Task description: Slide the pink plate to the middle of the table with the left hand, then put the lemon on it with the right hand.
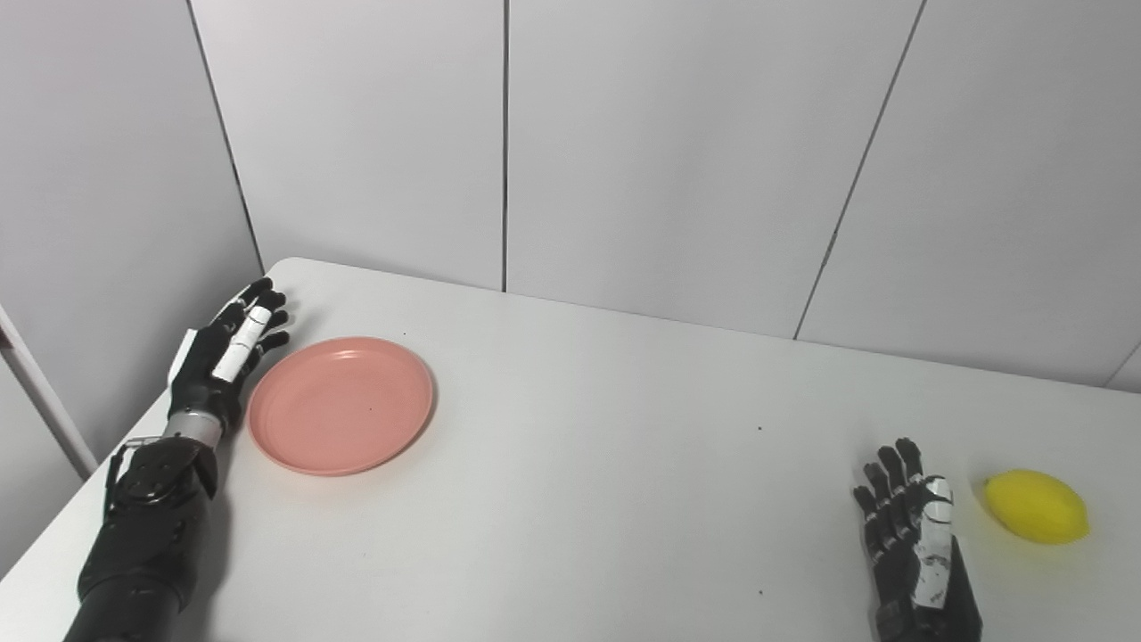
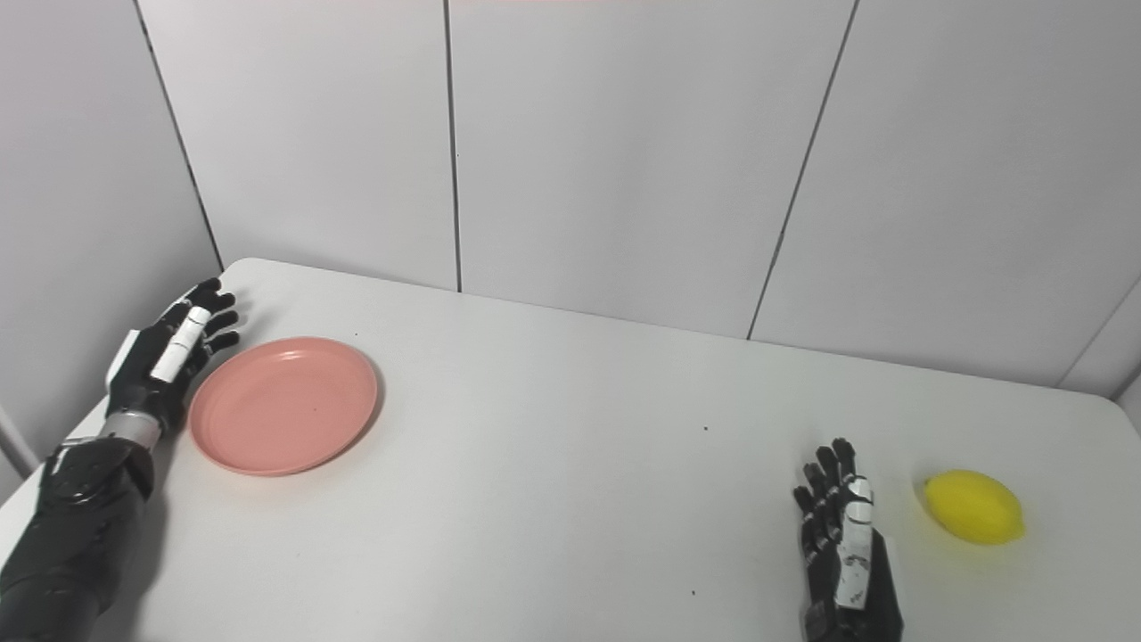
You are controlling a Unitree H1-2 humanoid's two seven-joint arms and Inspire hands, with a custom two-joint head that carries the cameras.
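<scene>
Left hand lying open just left of pink plate, contact unclear; right hand open, wrist cropped; lemon sitting near right; right eye view showing table's right corner.

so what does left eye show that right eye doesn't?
The left eye view shows more of the pale post at the far left edge. Only the right eye view shows the table's far right corner and a full margin right of the lemon. Both show the pink plate beside the open left hand, and the open right hand left of the lemon, not touching.
</scene>
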